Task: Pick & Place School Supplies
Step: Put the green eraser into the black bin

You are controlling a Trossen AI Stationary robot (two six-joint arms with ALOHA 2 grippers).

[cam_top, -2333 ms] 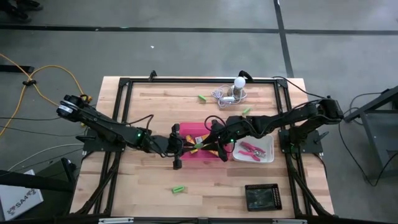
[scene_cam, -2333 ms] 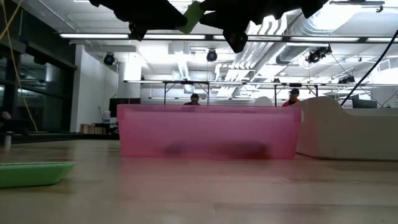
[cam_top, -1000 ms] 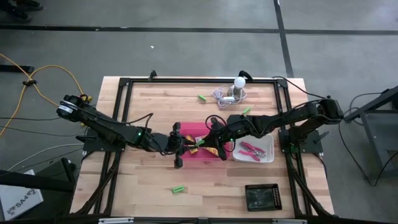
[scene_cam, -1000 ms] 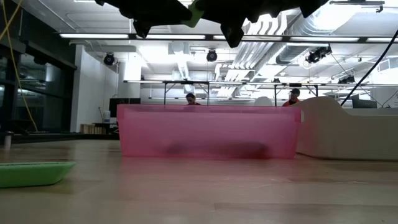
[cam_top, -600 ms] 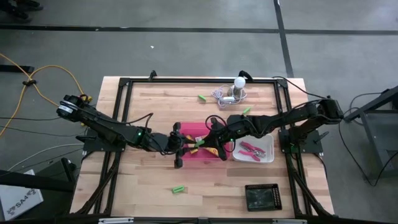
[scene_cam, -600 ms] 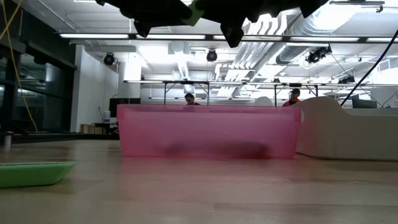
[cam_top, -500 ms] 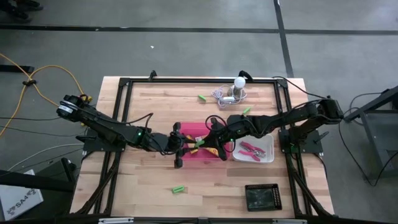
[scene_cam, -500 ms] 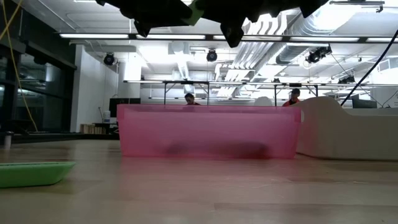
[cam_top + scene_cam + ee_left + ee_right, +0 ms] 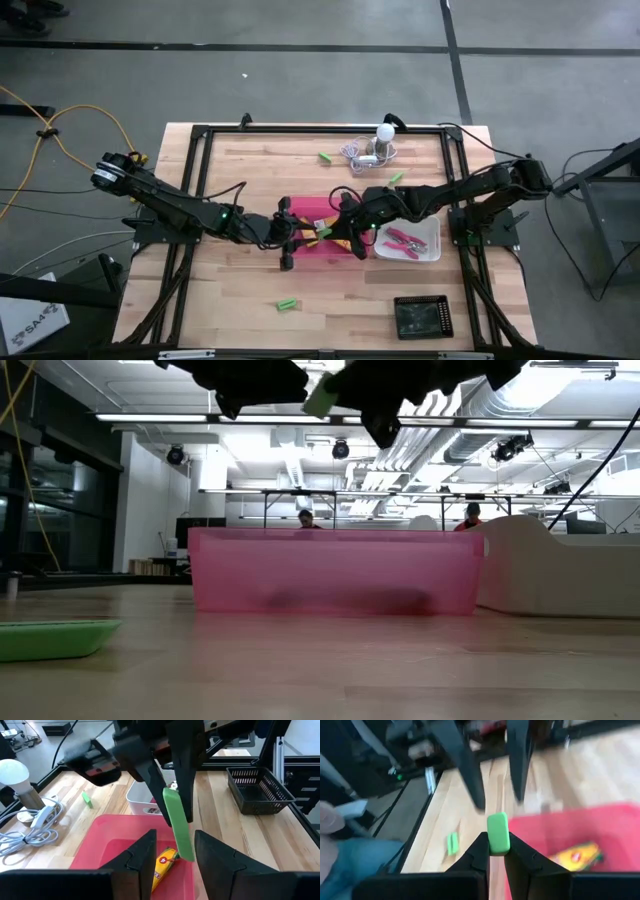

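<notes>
Over the pink tray [image 9: 322, 232] at mid-table, the right gripper [image 9: 175, 795] pinches a green stick [image 9: 178, 824] between the left gripper's [image 9: 172, 851] parted fingers; three sticks [image 9: 287, 303] remain loose.

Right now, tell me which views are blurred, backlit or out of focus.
Right wrist view: background smeared; only the green stick between the right gripper fingers is sharp. Low view: arms are black silhouettes against bright ceiling lights; the near green stick is soft. Left wrist view: mostly crisp, slight blur on the far arm. High view: evenly lit, pink tray clear.
</notes>
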